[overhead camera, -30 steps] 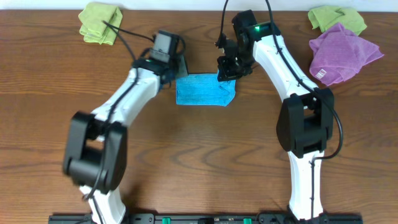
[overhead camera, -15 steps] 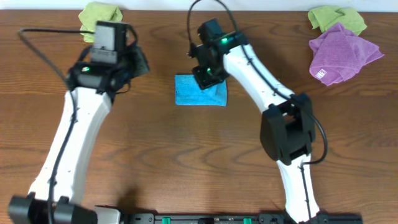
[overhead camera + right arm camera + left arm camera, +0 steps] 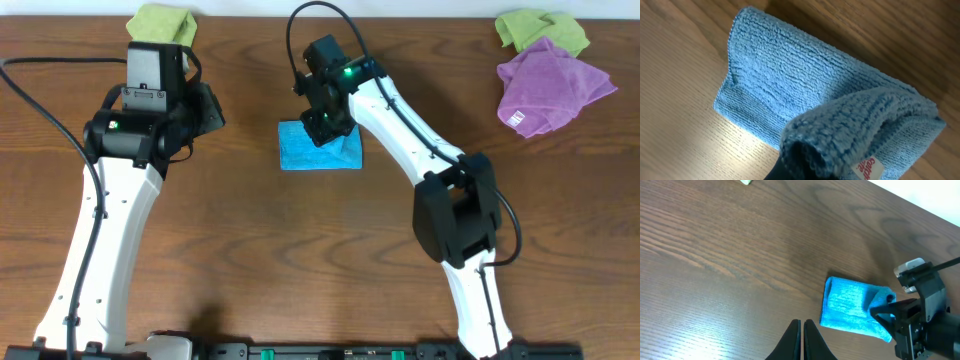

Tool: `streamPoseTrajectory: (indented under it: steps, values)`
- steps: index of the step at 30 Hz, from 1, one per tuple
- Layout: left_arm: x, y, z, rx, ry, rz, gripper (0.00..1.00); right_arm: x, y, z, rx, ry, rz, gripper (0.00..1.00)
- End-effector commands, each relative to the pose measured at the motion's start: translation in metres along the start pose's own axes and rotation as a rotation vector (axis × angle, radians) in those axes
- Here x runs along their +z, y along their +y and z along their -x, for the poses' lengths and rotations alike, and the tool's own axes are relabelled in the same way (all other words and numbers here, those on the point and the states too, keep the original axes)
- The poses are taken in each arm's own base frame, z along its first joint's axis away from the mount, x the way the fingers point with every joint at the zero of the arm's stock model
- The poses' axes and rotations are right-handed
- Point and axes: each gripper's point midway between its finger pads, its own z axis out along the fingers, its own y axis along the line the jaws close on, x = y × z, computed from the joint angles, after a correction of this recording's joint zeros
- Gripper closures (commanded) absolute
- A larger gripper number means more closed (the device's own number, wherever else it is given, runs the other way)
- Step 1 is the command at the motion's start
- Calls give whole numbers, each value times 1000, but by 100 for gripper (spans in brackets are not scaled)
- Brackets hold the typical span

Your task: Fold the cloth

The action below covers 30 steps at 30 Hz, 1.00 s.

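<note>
The sky-blue cloth [image 3: 340,157] lies folded on the wooden table just left of centre. My right gripper [image 3: 325,132] hovers over its left half, shut on a doubled-over edge of the cloth. In the right wrist view that edge [image 3: 860,125] drapes over my fingers, hiding them, with the white tag [image 3: 867,167] beside them. The flat layer [image 3: 780,75] spreads out beneath. My left gripper [image 3: 212,108] is shut and holds nothing, well to the left of the cloth. The left wrist view shows its tips [image 3: 802,324] over bare wood, short of the cloth [image 3: 852,307].
A lime-green cloth [image 3: 160,20] lies at the back left, partly behind my left arm. Another lime-green cloth [image 3: 540,28] and a purple cloth [image 3: 550,85] sit at the back right. The table's far edge runs just behind them.
My right gripper has carried the cloth's right edge leftward over the rest, so the cloth is now narrower. My left arm has drawn away to the left.
</note>
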Motion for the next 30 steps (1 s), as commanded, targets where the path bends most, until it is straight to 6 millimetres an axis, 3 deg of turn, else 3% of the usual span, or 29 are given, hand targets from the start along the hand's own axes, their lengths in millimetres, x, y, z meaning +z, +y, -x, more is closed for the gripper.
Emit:
streamPoseTrajectory:
  steps: [1,4,5,6,10,11,14,19,25,30]
  values:
    - [-8,-1,9,8,-33,-4,94,2,19,8,-3,-22,23,98]
    - [-8,-2,11,8,-40,-7,94,3,46,14,-28,-50,90,95]
    - [-8,-2,11,8,-39,-7,94,4,52,14,-36,-51,96,79]
    - [-8,-2,11,8,-39,-7,93,4,57,13,-46,-50,99,51]
    - [-8,0,11,8,-44,0,91,6,70,10,-68,-40,107,14]
    - [-8,2,12,8,-50,14,91,6,74,9,-71,-36,123,10]
    - [-7,9,15,7,-65,53,90,4,83,5,-70,-21,176,7]
    - [-6,12,15,6,-64,66,89,-4,70,2,-41,-6,169,12]
    - [1,16,6,8,-37,79,88,-8,33,3,8,-7,87,24]
    - [24,25,-16,17,41,102,83,-8,23,4,-32,-13,49,40]
